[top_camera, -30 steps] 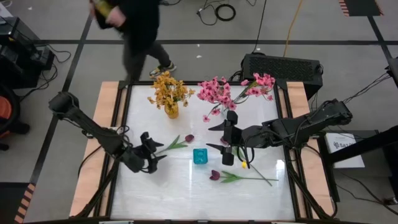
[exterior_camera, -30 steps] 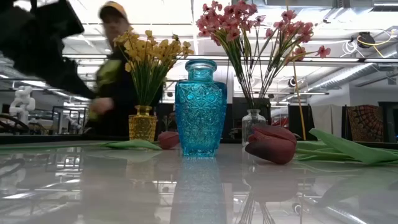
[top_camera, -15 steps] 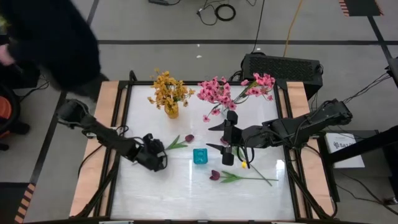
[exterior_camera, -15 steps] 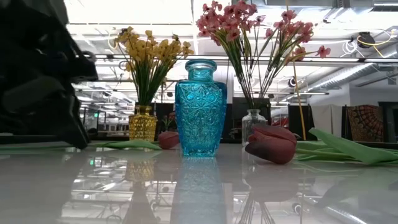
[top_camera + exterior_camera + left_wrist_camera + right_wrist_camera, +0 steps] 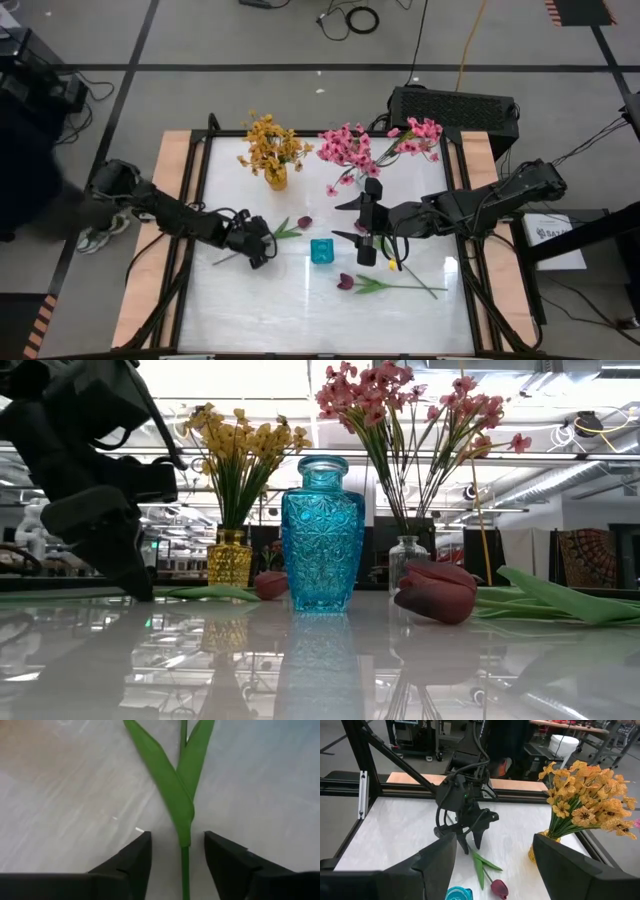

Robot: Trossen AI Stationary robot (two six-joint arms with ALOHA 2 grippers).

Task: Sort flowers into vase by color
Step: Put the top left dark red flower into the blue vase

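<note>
Note that the left gripper (image 5: 177, 851) has advanced to straddle the maroon tulip (image 5: 303, 222) stem, fingers parted and gripping nothing. The tulip lies at 10 o'clock from the blue vase (image 5: 321, 251); closing comes next, while the right gripper (image 5: 362, 222) waits, spread wide

Your left claw (image 5: 258, 243) has come down toward the maroon tulip (image 5: 285, 229) lying left of the blue vase; a second ago it sat higher, clear of the stem. Its open fingers (image 5: 125, 862) now straddle the green stem just below the leaves, tips down near the surface. In the low view the left arm (image 5: 95, 490) now fills the upper left. The person seen behind the worktop has gone to the far left edge (image 5: 25, 170).
</note>
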